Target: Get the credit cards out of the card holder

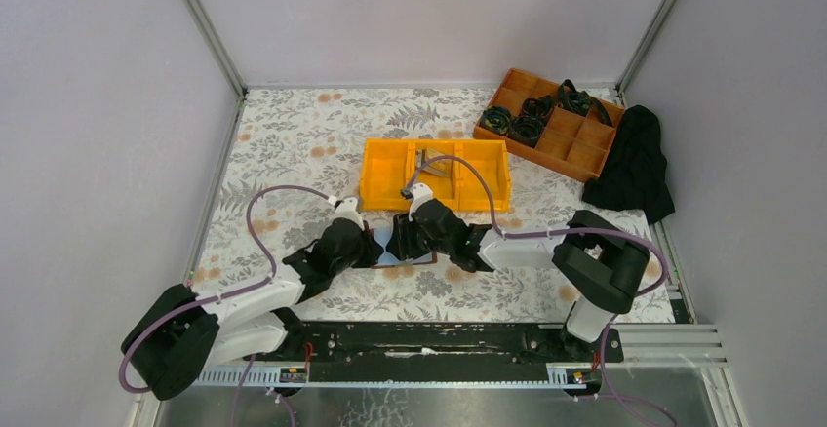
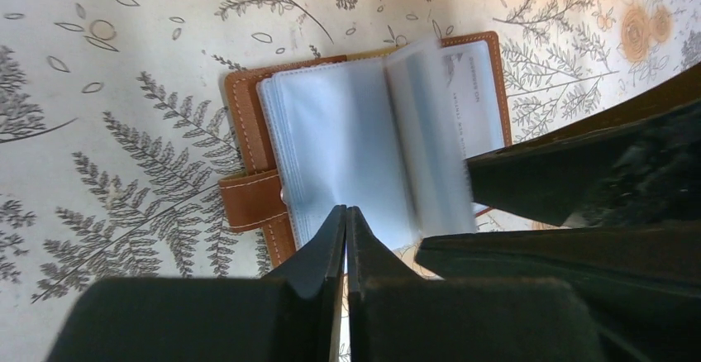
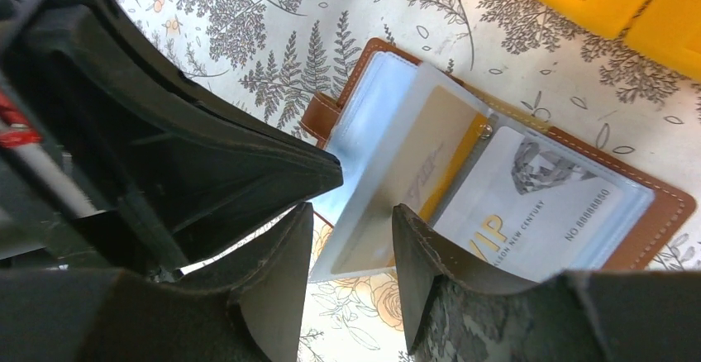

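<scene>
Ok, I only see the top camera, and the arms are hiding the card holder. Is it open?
Observer: Yes. The brown card holder lies open, with its clear sleeves showing.
Operator: Are there cards inside?
Observer: Yes. A pale VIP card sits in a flat sleeve, and a tan card is in a sleeve that stands up.
Operator: Is the right gripper squeezing that one?
Observer: It doesn't look like it. The right gripper has its jaws apart, one on each side of the standing sleeve.
</scene>
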Controlling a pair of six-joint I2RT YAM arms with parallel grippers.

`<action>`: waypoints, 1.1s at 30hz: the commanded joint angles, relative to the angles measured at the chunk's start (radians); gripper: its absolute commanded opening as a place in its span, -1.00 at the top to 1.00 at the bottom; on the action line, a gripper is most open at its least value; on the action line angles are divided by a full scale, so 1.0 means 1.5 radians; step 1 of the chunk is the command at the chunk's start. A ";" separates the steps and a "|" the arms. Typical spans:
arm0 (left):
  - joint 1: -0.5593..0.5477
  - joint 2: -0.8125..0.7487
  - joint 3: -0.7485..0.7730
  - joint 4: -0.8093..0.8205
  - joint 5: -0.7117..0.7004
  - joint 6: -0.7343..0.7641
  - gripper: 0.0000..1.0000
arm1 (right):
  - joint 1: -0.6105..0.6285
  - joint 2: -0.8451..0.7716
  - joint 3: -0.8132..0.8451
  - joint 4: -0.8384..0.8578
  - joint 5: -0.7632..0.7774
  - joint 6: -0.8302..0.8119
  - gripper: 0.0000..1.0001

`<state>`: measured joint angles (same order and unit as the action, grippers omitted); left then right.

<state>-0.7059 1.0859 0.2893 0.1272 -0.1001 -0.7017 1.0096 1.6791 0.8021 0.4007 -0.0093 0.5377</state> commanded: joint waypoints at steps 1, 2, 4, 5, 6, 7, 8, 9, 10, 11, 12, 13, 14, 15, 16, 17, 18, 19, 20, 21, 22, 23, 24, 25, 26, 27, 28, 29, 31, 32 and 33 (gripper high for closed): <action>0.002 -0.041 -0.008 -0.047 -0.052 -0.001 0.90 | 0.013 0.021 0.043 0.021 -0.023 -0.009 0.04; 0.002 -0.049 -0.007 -0.056 -0.061 -0.004 0.89 | 0.016 0.025 0.048 0.021 -0.027 -0.009 0.03; 0.002 -0.059 -0.006 -0.070 -0.073 -0.008 0.88 | 0.021 0.032 0.057 0.019 -0.033 -0.011 0.00; 0.003 -0.064 -0.006 -0.076 -0.079 -0.011 0.87 | 0.024 0.035 0.061 0.017 -0.034 -0.013 -0.02; 0.002 -0.072 -0.006 -0.082 -0.085 -0.015 0.85 | 0.026 0.037 0.063 0.015 -0.034 -0.014 -0.03; 0.002 -0.081 -0.007 -0.086 -0.093 -0.020 0.84 | 0.026 0.036 0.061 0.014 -0.033 -0.014 -0.04; 0.002 -0.089 -0.008 -0.092 -0.102 -0.023 0.83 | 0.027 0.034 0.059 0.015 -0.032 -0.014 -0.04; 0.002 -0.099 -0.008 -0.098 -0.111 -0.027 0.82 | 0.026 0.029 0.056 0.014 -0.030 -0.015 -0.05; 0.002 -0.110 -0.007 -0.107 -0.123 -0.032 0.82 | 0.027 0.025 0.053 0.014 -0.027 -0.017 -0.05; 0.002 -0.119 -0.008 -0.116 -0.134 -0.036 0.81 | 0.027 0.020 0.052 0.012 -0.024 -0.020 -0.06; 0.002 -0.132 -0.008 -0.122 -0.141 -0.039 0.81 | 0.027 0.016 0.050 0.008 -0.020 -0.022 -0.06; 0.003 -0.145 -0.011 -0.124 -0.144 -0.039 0.81 | 0.026 0.010 0.050 0.003 -0.017 -0.026 -0.07; 0.002 -0.158 -0.014 -0.122 -0.145 -0.040 0.81 | 0.026 0.006 0.049 0.001 -0.013 -0.027 -0.07; 0.002 -0.171 -0.017 -0.120 -0.145 -0.039 0.81 | 0.026 0.001 0.046 0.001 -0.006 -0.028 -0.07; 0.002 -0.182 -0.020 -0.116 -0.142 -0.040 0.81 | 0.027 -0.005 0.042 0.002 0.000 -0.026 -0.06; 0.002 -0.191 -0.023 -0.106 -0.134 -0.040 0.82 | 0.027 -0.007 0.037 0.005 0.007 -0.025 -0.06; 0.002 -0.198 -0.027 -0.091 -0.121 -0.035 0.82 | 0.026 -0.008 0.031 0.007 0.014 -0.023 -0.06; 0.002 -0.197 -0.032 -0.072 -0.103 -0.032 0.82 | 0.026 -0.022 0.027 0.007 0.023 -0.022 -0.05; 0.002 -0.189 -0.035 -0.053 -0.085 -0.029 0.82 | 0.026 -0.029 0.025 0.005 0.030 -0.022 -0.05; 0.002 -0.174 -0.037 -0.032 -0.064 -0.028 0.82 | 0.026 -0.034 0.022 0.003 0.035 -0.021 -0.04; 0.003 -0.152 -0.036 -0.009 -0.034 -0.029 0.82 | 0.023 -0.037 0.017 0.004 0.036 -0.021 -0.03; 0.004 -0.124 -0.032 0.011 -0.001 -0.030 0.82 | 0.020 -0.041 0.011 0.008 0.037 -0.017 -0.01; 0.004 -0.094 -0.026 0.032 0.033 -0.033 0.84 | 0.016 -0.046 0.002 0.014 0.034 -0.012 0.01; 0.004 -0.063 -0.022 0.053 0.065 -0.037 0.85 | 0.011 -0.053 -0.007 0.023 0.029 -0.007 0.03; 0.004 -0.038 -0.018 0.070 0.088 -0.042 0.87 | 0.005 -0.060 -0.019 0.033 0.024 -0.001 0.04; 0.004 -0.014 -0.017 0.082 0.100 -0.050 0.88 | -0.001 -0.068 -0.031 0.042 0.021 0.003 0.05; 0.005 0.002 -0.017 0.090 0.103 -0.054 0.88 | -0.006 -0.076 -0.041 0.047 0.019 0.006 0.06; 0.005 0.011 -0.016 0.092 0.101 -0.056 0.88 | -0.011 -0.086 -0.049 0.049 0.019 0.007 0.06; 0.005 0.017 -0.017 0.084 0.090 -0.054 0.89 | -0.016 -0.100 -0.063 0.046 0.024 0.006 0.07; 0.006 0.015 -0.018 0.078 0.086 -0.051 0.89 | -0.019 -0.104 -0.069 0.044 0.025 0.004 0.07; 0.007 0.010 -0.017 0.073 0.084 -0.048 0.90 | -0.020 -0.108 -0.073 0.043 0.027 0.004 0.07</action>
<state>-0.7048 1.1084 0.2501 0.1665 -0.0055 -0.7727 0.9951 1.5757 0.7151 0.4198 0.0101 0.5365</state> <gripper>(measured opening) 0.058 0.469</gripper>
